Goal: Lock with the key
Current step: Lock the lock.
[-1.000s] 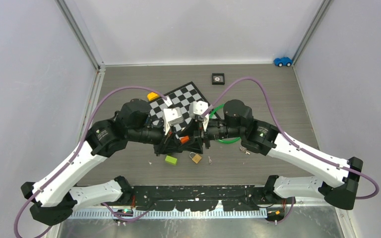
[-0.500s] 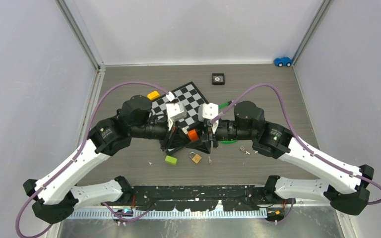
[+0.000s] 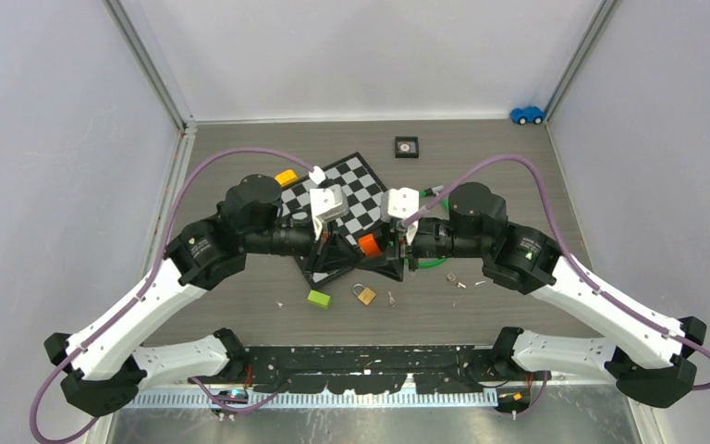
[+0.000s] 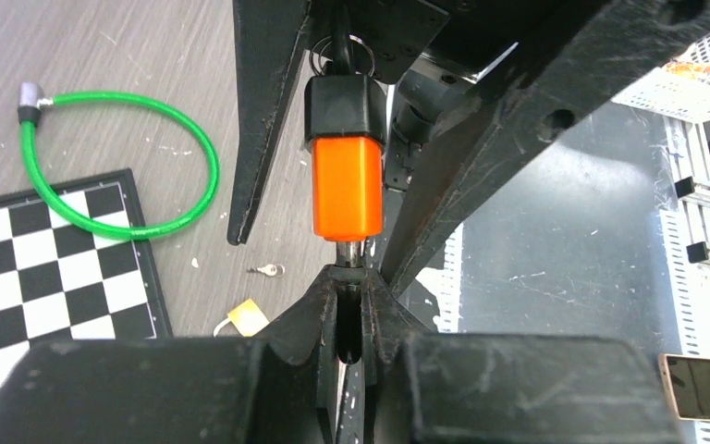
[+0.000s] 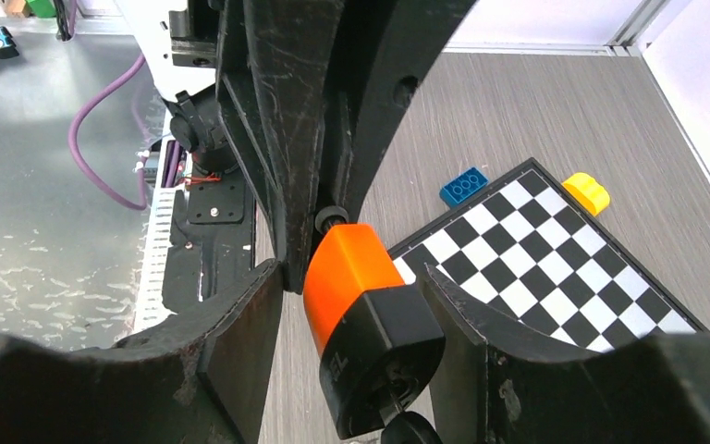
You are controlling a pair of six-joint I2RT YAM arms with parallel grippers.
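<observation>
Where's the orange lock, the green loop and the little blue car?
orange lock [image 4: 347, 185]: left wrist view, on its orange body.
green loop [image 4: 214, 168]: left wrist view, on its right-hand bend.
blue car [image 3: 527, 115]: top view, on its roof.

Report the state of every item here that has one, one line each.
orange lock: held in the air between both tools.
key: seemingly seated in the lock's black end.
left tool: shut on the pin at the lock's orange end.
right tool: straddles the lock; not gripping it.
green cable: lying loose, both ends joined.
brass padlock: lying flat; shackle too small to judge.
</observation>
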